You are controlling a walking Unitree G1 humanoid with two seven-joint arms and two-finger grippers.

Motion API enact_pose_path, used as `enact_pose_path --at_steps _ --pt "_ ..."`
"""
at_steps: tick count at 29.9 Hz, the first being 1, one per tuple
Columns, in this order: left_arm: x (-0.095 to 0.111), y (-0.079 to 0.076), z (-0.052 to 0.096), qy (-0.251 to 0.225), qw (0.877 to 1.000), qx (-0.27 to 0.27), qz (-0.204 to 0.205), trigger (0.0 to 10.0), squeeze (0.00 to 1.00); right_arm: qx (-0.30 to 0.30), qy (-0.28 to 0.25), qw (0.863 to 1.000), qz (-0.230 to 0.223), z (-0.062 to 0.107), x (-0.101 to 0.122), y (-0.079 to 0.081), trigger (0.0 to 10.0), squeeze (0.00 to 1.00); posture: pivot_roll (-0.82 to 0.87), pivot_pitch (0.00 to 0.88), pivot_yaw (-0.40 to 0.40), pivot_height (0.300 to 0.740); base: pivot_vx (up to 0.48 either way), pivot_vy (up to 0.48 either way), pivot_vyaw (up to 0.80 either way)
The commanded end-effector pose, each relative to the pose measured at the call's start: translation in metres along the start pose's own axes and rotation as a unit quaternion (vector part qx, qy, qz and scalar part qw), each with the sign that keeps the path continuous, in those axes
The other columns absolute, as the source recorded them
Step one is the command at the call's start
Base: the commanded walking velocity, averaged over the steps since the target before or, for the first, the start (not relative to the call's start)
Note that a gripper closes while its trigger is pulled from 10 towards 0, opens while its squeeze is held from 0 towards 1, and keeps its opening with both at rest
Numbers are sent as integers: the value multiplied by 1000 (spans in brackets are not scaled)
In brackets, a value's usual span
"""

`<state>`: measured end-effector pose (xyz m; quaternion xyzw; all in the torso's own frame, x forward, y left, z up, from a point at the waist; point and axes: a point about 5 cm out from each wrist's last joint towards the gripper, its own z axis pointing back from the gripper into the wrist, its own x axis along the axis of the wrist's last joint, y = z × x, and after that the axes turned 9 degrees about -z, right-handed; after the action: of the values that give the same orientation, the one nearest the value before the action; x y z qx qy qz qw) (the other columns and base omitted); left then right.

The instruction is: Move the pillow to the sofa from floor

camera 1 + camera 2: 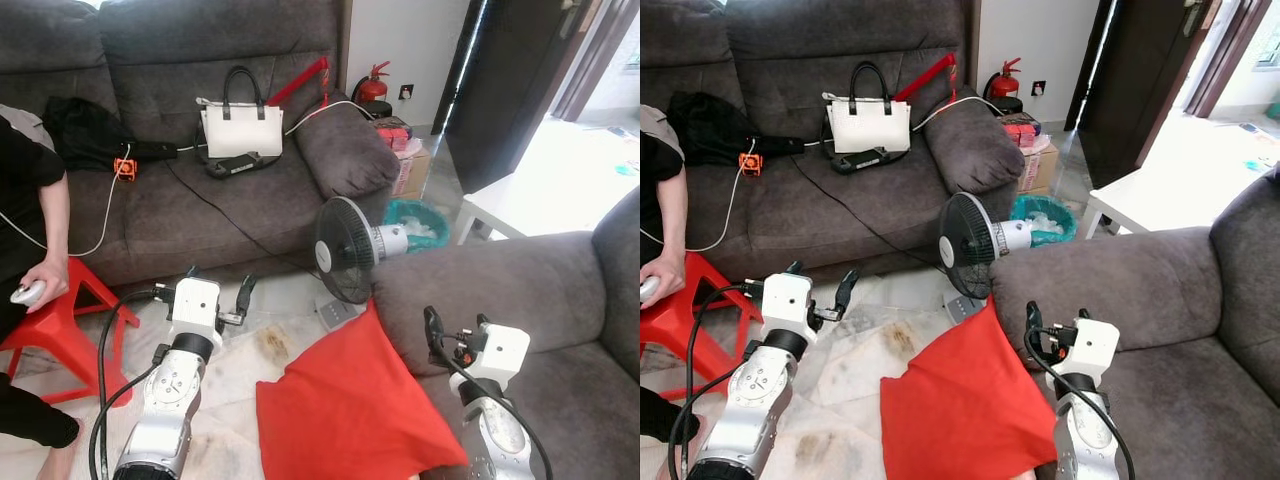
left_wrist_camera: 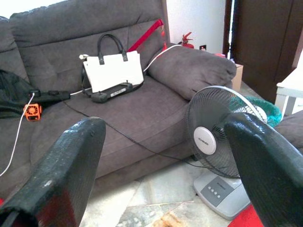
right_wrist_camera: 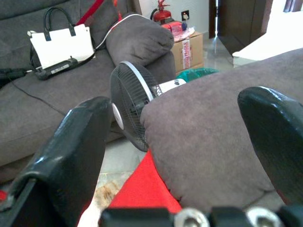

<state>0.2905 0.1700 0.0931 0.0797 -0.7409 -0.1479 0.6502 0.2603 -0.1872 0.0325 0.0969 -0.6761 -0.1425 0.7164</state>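
Red pillow (image 1: 350,410) on stained floor (image 1: 255,345) — against grey sofa (image 1: 520,290) (armrest).

One red pillow (image 1: 350,410) lies between the two end effectors, left end effector (image 1: 215,295) and right end effector (image 1: 455,335). Two grey sofas: one sofa (image 1: 200,200) beyond the left end effector, a second sofa (image 1: 520,290) just beside the right. One fan (image 1: 345,250), one white handbag (image 1: 241,128), one fire extinguisher (image 1: 372,88), one red stool (image 1: 60,320), one person (image 1: 30,200).
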Motion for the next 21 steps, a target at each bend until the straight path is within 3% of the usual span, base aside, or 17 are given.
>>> enact_pose_path --at_steps 1,21 --pt "2 -1 0 -4 1000 -2 -4 10000 0 2 1 1000 3 -1 1 2 10000 0 69 0 -36 655 0 0 0" --pt "1 -1 0 0 1000 -2 -1 10000 0 10 3 1000 10 -1 -1 3 10000 0 71 0 -37 640 0 0 0"
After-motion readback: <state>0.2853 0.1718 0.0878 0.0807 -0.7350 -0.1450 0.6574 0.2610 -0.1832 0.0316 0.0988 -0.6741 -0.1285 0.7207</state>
